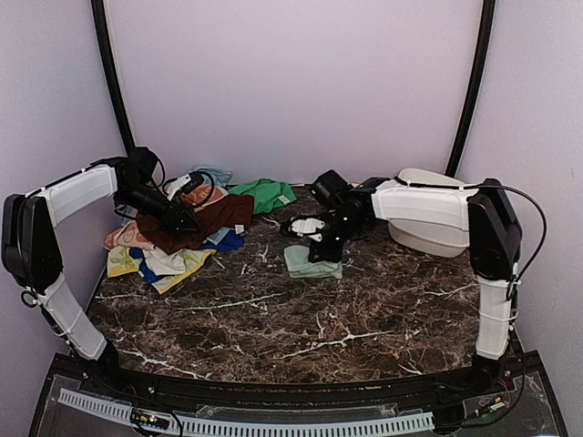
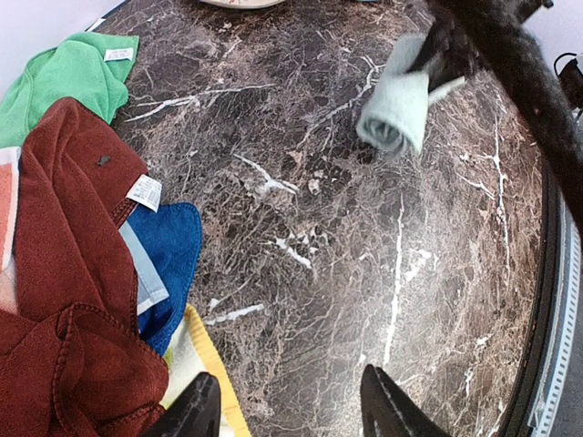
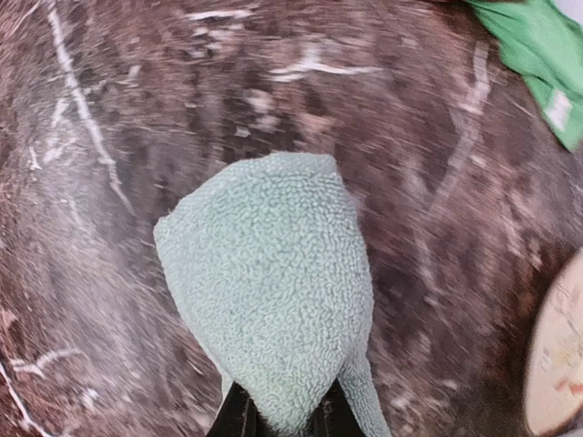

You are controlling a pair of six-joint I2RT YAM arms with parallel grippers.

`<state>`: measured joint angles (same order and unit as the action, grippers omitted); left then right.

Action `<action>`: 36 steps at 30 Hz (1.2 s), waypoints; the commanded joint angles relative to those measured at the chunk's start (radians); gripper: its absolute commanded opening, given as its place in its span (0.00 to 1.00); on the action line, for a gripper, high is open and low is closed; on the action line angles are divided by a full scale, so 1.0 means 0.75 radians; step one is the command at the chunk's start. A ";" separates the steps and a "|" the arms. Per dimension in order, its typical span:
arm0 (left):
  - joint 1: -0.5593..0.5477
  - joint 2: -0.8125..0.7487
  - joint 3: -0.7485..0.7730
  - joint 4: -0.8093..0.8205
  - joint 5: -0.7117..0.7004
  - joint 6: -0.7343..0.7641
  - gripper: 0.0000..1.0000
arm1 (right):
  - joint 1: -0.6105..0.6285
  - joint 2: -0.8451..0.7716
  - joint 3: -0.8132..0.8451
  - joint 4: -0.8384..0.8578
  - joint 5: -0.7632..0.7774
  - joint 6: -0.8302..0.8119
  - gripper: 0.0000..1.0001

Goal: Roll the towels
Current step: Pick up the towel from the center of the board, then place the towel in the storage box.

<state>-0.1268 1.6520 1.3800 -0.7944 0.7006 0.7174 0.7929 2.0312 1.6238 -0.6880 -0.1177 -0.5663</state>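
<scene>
A pale mint-green towel (image 1: 312,264) is held up bunched over the middle of the marble table. My right gripper (image 3: 282,423) is shut on its near end, and the cloth (image 3: 273,282) bulges out past the black fingertips. From the left wrist view it looks like a loose roll (image 2: 396,105). At the left, a dark maroon towel (image 1: 214,217) tops a pile of towels. My left gripper (image 2: 287,387) hovers open beside that pile, over bare marble, holding nothing. The maroon towel (image 2: 68,228) lies just to its left.
A bright green towel (image 1: 264,194) lies at the back, also seen at the right wrist view's corner (image 3: 537,45). Blue (image 2: 173,246) and yellow-edged (image 2: 205,355) towels stick out under the maroon one. A white basin (image 1: 437,228) stands at the right.
</scene>
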 commanded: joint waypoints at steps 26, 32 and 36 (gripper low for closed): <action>0.014 0.104 0.021 0.007 0.079 -0.037 0.50 | -0.858 -0.138 -0.020 0.121 0.398 0.824 0.00; 0.014 0.078 -0.011 0.021 0.064 -0.039 0.49 | -0.897 -0.045 0.063 0.157 0.403 1.018 0.00; 0.014 0.076 -0.025 0.026 0.064 -0.040 0.49 | -0.912 -0.011 0.076 0.251 0.439 1.131 0.00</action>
<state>-0.1261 1.7466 1.3781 -0.7780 0.7403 0.6945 0.1265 2.0079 1.6321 -0.5926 0.1768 0.1398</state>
